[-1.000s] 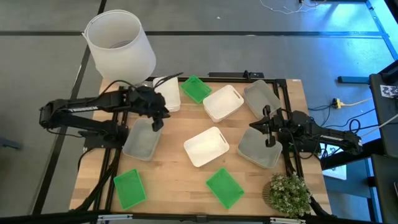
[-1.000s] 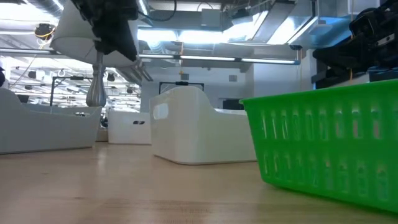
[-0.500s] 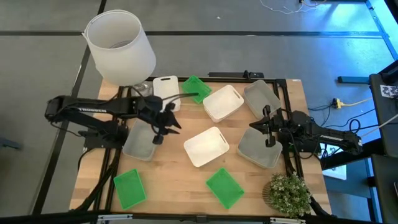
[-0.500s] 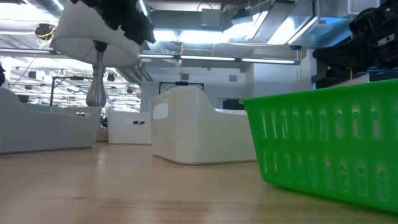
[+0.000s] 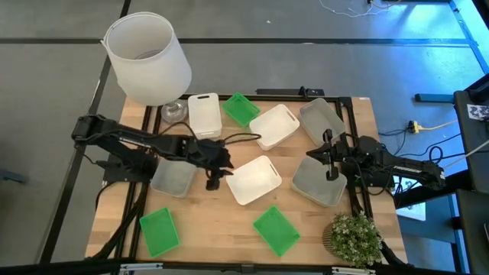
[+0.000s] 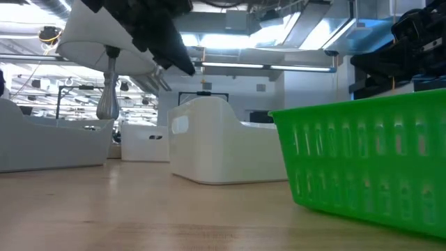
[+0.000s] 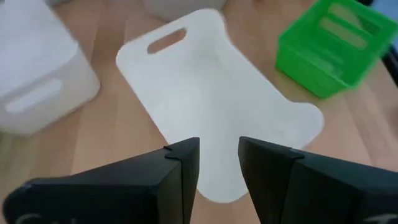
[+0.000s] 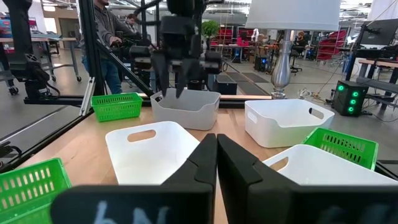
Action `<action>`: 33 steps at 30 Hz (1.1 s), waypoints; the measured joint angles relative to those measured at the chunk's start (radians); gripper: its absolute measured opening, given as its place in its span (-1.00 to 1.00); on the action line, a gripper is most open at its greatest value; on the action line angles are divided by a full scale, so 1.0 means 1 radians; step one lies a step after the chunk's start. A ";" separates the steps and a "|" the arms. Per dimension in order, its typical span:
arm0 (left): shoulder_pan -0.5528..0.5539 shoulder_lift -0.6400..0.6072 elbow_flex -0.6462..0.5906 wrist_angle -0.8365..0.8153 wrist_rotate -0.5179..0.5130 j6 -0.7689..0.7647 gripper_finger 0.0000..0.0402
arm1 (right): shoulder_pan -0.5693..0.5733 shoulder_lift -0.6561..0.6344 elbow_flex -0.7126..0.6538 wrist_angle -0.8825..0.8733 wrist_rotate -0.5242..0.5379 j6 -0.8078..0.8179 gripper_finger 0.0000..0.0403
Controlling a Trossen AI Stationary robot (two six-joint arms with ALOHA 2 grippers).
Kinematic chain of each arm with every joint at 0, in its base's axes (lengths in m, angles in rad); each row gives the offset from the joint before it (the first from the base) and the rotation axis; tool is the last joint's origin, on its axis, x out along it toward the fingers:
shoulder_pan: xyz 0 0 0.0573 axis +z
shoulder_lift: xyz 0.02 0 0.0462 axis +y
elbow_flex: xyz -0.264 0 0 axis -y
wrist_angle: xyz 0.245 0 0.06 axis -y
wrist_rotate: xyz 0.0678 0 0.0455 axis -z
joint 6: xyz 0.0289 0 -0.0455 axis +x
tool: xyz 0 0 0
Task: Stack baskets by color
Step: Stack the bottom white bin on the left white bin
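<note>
Nine baskets lie singly on the wooden table. The white ones are at the centre (image 5: 254,181), far left (image 5: 205,114) and far centre (image 5: 273,126). The grey ones are at the left (image 5: 174,176), far right (image 5: 321,120) and right (image 5: 318,182). The green ones are at the far side (image 5: 241,108), near left (image 5: 159,231) and near centre (image 5: 276,229). My left gripper (image 5: 214,177) hangs open just above the left end of the central white basket (image 7: 211,99), touching nothing. My right gripper (image 5: 331,169) is shut and waits level at the right grey basket's left rim.
A lamp with a big white shade (image 5: 147,57) stands at the table's far left corner. A small potted plant (image 5: 353,237) stands at the near right corner. Bare wood (image 5: 214,221) shows between the two near green baskets. People and benches show in the room beyond.
My left gripper has swung from above the left grey basket toward the table's right and near edges. It has come lower and tipped further down, and now hangs at the central white basket's left end. Its fingers stay open. No basket has moved.
</note>
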 joint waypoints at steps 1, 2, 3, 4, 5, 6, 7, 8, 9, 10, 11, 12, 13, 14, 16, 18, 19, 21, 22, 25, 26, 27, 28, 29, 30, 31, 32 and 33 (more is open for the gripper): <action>-0.003 0.015 0.000 0.017 -0.022 -0.040 -0.49 | 0.000 0.000 0.000 0.000 0.000 0.000 -0.93; -0.005 0.031 0.000 0.034 -0.047 -0.067 -0.49 | 0.000 0.000 0.000 0.000 0.000 0.000 -0.93; -0.005 0.043 0.000 0.038 -0.074 -0.085 -0.49 | 0.000 0.000 0.000 0.000 0.000 0.000 -0.93; -0.005 0.054 0.000 0.036 -0.097 -0.090 -0.49 | 0.000 0.000 0.000 0.000 0.000 0.000 -0.93; -0.005 0.064 0.000 0.036 -0.116 -0.095 -0.49 | 0.000 0.000 0.000 0.000 0.000 0.000 -0.93; -0.005 0.074 0.000 0.037 -0.128 -0.113 -0.49 | 0.000 0.000 0.000 0.000 0.000 0.000 -0.93; -0.005 0.085 0.000 0.037 -0.132 -0.138 -0.49 | 0.000 0.000 0.000 0.000 0.000 0.000 -0.93; -0.005 0.095 0.000 0.036 -0.132 -0.163 -0.49 | 0.000 0.000 0.000 0.000 0.000 0.000 -0.93; -0.005 0.106 0.000 0.040 -0.132 -0.180 -0.49 | 0.000 0.000 0.000 0.000 0.000 0.000 -0.93; -0.005 0.117 0.000 0.047 -0.132 -0.188 -0.49 | 0.000 0.000 0.000 0.000 0.000 0.000 -0.93; -0.005 0.126 0.000 0.047 -0.132 -0.188 -0.49 | 0.000 0.000 0.000 0.000 0.000 0.000 -0.93; -0.005 0.135 0.000 0.046 -0.132 -0.188 -0.49 | 0.000 0.000 0.000 0.000 0.000 0.000 -0.93; -0.004 0.145 0.000 0.052 -0.132 -0.188 -0.49 | 0.000 0.000 0.000 0.000 0.000 0.000 -0.93; -0.004 0.154 0.000 0.056 -0.132 -0.189 -0.49 | 0.000 0.000 0.000 0.000 0.000 0.000 -0.93; -0.004 0.170 0.000 0.052 -0.132 -0.188 -0.49 | 0.000 0.000 0.000 0.000 0.000 0.000 -0.93; -0.004 0.183 0.000 0.057 -0.136 -0.189 -0.49 | 0.000 0.000 0.000 0.000 0.000 0.000 -0.93; -0.004 0.188 0.000 0.056 -0.142 -0.189 -0.49 | 0.000 0.000 0.000 0.000 0.000 0.000 -0.93; -0.004 0.198 0.000 0.057 -0.155 -0.188 -0.49 | 0.000 0.000 0.000 0.000 0.000 0.000 -0.93; -0.004 0.202 0.000 0.059 -0.155 -0.187 -0.49 | 0.000 0.000 0.000 0.000 0.000 0.000 -0.93; -0.004 0.202 0.000 0.059 -0.155 -0.188 -0.49 | 0.000 0.000 0.000 0.000 0.000 0.000 -0.93; -0.004 0.202 0.000 0.059 -0.155 -0.188 -0.49 | 0.000 0.000 0.000 0.000 0.000 0.000 -0.93; -0.004 0.202 0.000 0.058 -0.155 -0.188 -0.49 | 0.000 0.000 0.000 0.000 0.000 0.000 -0.93; -0.004 0.202 0.000 0.058 -0.155 -0.188 -0.49 | 0.000 0.000 0.000 0.000 0.000 0.000 -0.93; -0.004 0.202 0.000 0.058 -0.155 -0.188 -0.49 | 0.000 0.000 0.000 0.000 0.000 0.000 -0.93; -0.004 0.202 0.000 0.058 -0.155 -0.189 -0.49 | 0.000 0.000 0.000 0.000 0.000 0.000 -0.93; -0.004 0.202 0.000 0.057 -0.155 -0.190 -0.49 | 0.000 0.000 0.000 0.000 0.000 0.000 -0.93; -0.004 0.208 0.000 0.059 -0.156 -0.190 -0.49 | 0.000 0.000 0.000 0.000 0.000 0.000 -0.93; -0.004 0.219 0.001 0.064 -0.156 -0.190 -0.49 | 0.000 0.000 0.000 0.000 0.000 0.000 -0.93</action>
